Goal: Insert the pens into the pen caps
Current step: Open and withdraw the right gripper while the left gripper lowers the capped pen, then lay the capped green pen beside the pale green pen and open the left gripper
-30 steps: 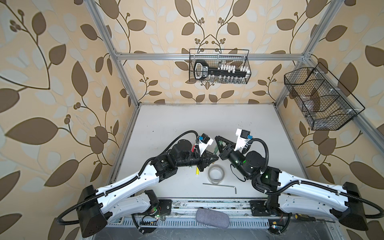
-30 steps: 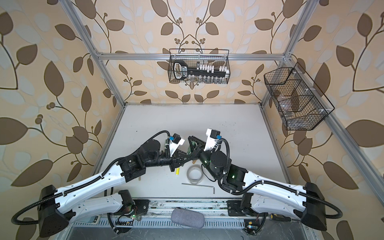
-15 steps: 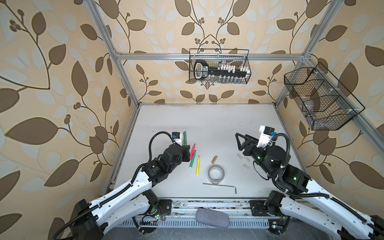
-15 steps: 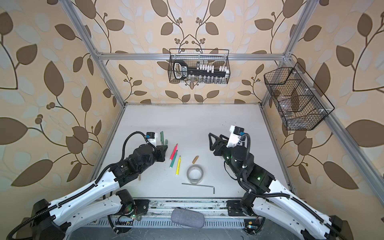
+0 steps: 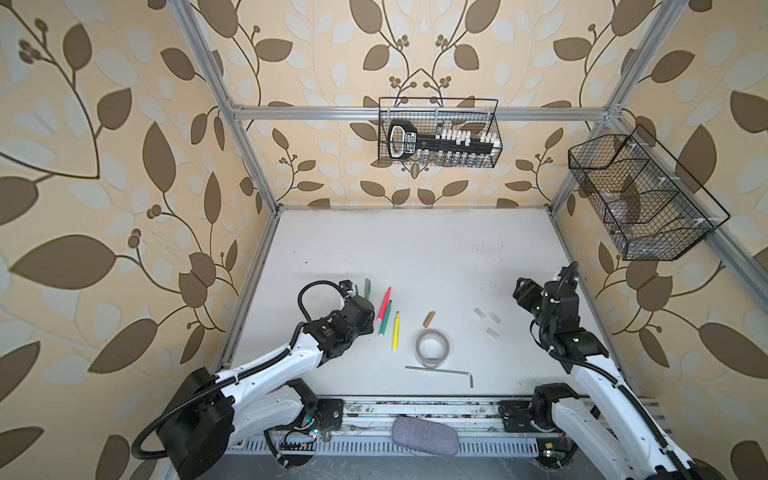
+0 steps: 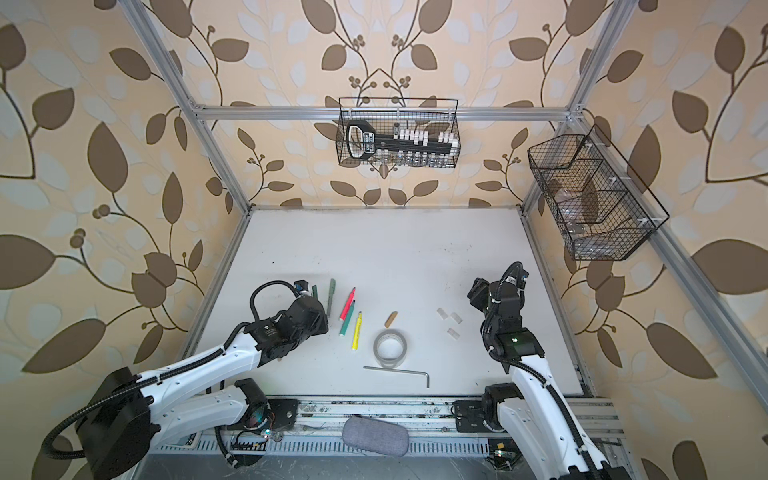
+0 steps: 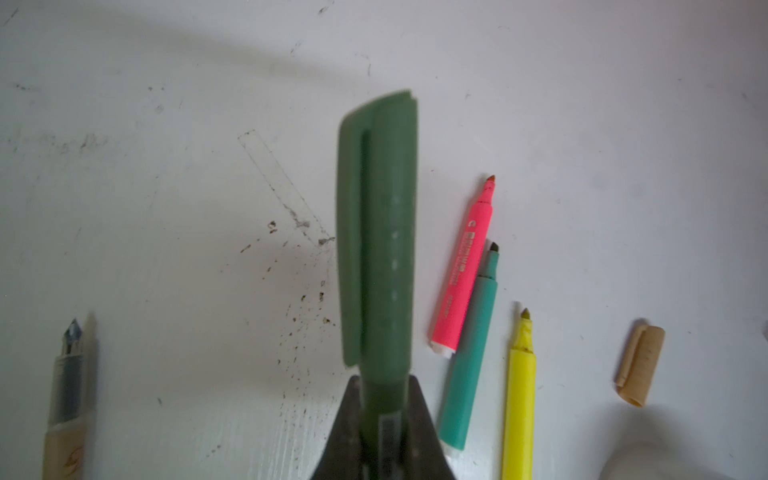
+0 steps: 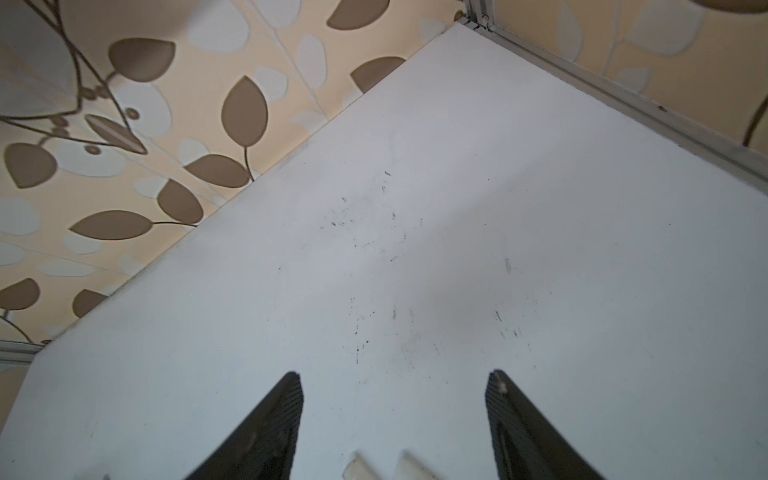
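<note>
Left arm point(image 5: 270, 370) and right arm point(image 5: 602, 386): white link shells, black cylindrical joint housings point(image 5: 195, 428), black corrugated conduit point(image 5: 141, 438) along the links. Behind the left gripper point(image 7: 382, 380), a black cable loop point(image 5: 316, 283). Right gripper point(image 8: 395, 378) fingers point(image 8: 274, 424): black, tapered, ribbed.

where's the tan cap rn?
In both top views the tan cap lies loose on the table near the middle, just beyond the tape roll, with the yellow marker on its left and the clear caps on its right.
</note>
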You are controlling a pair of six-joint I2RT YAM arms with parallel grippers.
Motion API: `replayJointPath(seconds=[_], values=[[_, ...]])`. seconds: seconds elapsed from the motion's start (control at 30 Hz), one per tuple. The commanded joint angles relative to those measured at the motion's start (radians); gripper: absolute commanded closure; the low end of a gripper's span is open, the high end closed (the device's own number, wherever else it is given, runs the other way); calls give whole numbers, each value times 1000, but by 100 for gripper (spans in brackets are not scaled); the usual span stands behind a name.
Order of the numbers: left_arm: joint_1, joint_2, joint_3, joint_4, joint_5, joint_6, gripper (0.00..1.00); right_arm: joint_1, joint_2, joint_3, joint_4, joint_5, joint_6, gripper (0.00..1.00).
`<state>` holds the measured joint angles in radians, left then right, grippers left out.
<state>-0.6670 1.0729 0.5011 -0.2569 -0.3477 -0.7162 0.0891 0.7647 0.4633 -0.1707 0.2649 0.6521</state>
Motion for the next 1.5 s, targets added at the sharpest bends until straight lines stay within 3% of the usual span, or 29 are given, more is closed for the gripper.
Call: replayJointPath(seconds=[0.0, 0.3, 0.73, 0.9, 1.03, 1.17, 1.33, 1.47], values=[[39, 35, -6, 54, -6, -36, 100, -5, 36, -36, 63, 51, -48, 30], [154, 235, 80, 92, 42, 27, 100, 8, 193, -69, 181, 151, -55, 31], [202, 399, 162, 125, 71, 96, 100, 17, 161, -87, 176, 233, -21, 29], [214, 424, 161, 148, 96, 103, 88, 24, 173, -78, 159, 295, 19, 28], [218, 440, 168, 141, 103, 102, 86, 28, 180, -72, 156, 315, 26, 29], [218, 427, 167, 138, 114, 115, 76, 33, 161, -81, 155, 331, 32, 28], [218, 373, 181, 88, 106, 129, 58, 40, 156, -81, 152, 360, 40, 28], [221, 237, 174, 15, 39, 124, 46, 48, 178, -68, 155, 394, 50, 28]])
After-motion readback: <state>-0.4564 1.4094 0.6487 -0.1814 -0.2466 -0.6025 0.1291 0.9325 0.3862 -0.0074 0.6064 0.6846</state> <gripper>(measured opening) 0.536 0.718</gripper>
